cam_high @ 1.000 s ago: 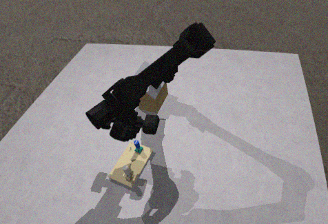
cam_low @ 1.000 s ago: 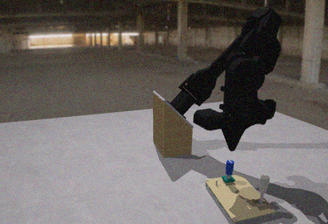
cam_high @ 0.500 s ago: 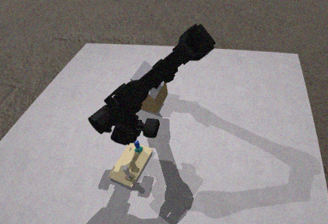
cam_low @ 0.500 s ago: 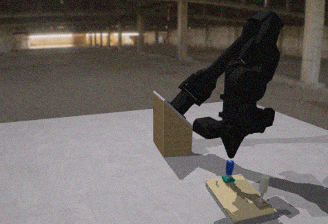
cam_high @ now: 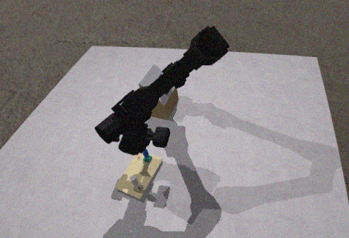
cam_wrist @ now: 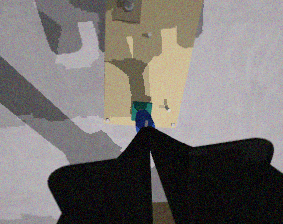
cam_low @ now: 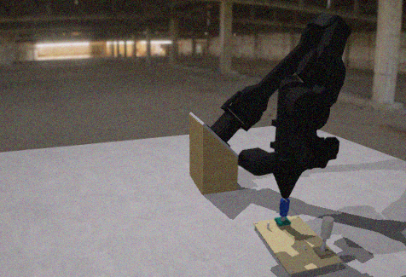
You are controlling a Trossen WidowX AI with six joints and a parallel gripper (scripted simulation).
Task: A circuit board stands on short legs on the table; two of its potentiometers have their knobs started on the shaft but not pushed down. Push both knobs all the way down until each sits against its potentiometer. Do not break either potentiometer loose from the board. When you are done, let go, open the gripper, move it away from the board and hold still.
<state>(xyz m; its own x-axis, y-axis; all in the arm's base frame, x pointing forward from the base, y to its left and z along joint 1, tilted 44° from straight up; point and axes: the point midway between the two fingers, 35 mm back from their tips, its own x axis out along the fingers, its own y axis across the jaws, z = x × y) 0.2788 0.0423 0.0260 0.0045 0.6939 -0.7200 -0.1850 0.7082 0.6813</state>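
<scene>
The circuit board [cam_high: 136,166] [cam_low: 276,239] [cam_wrist: 174,65] stands low on the table. A blue knob [cam_high: 146,154] [cam_low: 284,207] [cam_wrist: 144,120] stands upright over the green potentiometer [cam_high: 147,159] [cam_low: 281,222] [cam_wrist: 142,106], with a short bit of shaft showing between them in the exterior view. A grey knob [cam_high: 134,178] [cam_low: 327,227] stands tall above the brown potentiometer [cam_low: 324,252] [cam_wrist: 126,16], with shaft visible below it. My gripper [cam_low: 286,197] [cam_wrist: 146,131] is shut and empty, pointing down, its tips at the blue knob's top; whether they touch is unclear. In the top view the arm hides the fingertips.
A wooden block with a sloped top [cam_high: 163,112] [cam_low: 215,165] stands behind the board, under the arm. A small pin [cam_low: 269,226] [cam_wrist: 166,107] sticks up from the board beside the green potentiometer. Arm shadows fall across the board and table.
</scene>
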